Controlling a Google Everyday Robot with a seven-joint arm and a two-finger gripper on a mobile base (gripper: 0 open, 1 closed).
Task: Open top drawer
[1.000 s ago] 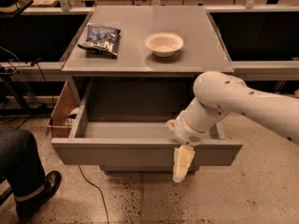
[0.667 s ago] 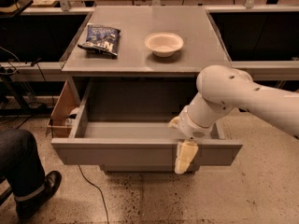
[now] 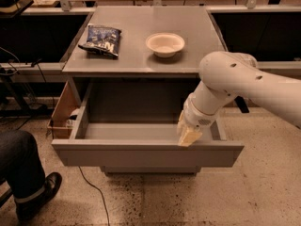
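Only one camera view to go through. Looks down from the front on a grey cabinet (image 3: pixel 141 60). On its top: a pale bowl (image 3: pixel 165 44) near the middle and a dark blue snack bag (image 3: pixel 100 40) to the left of it, well apart from each other. Beside the cabinet, on the left, a cardboard box (image 3: pixel 62 111) on the floor, and in the lower left corner a person's leg (image 3: pixel 21 173) with a dark shoe.

Finds the top drawer (image 3: pixel 141 153) pulled far out from under the cabinet top, its flat front panel nearest to the camera and its inside open to see.

Finds the gripper (image 3: pixel 189 135) at the right part of this drawer, just behind the front panel and low against its upper edge, at the end of the white arm (image 3: pixel 225 76) reaching in from the right. Mostly closed, but not possible to tell whether touching the panel or only very near to it.

Judging from this, seems done or almost done: drawer widely open. Unclear whether out to its very stop. Left, probably: only to let go of the panel, if held, and to lift the arm away without pushing the drawer back in.
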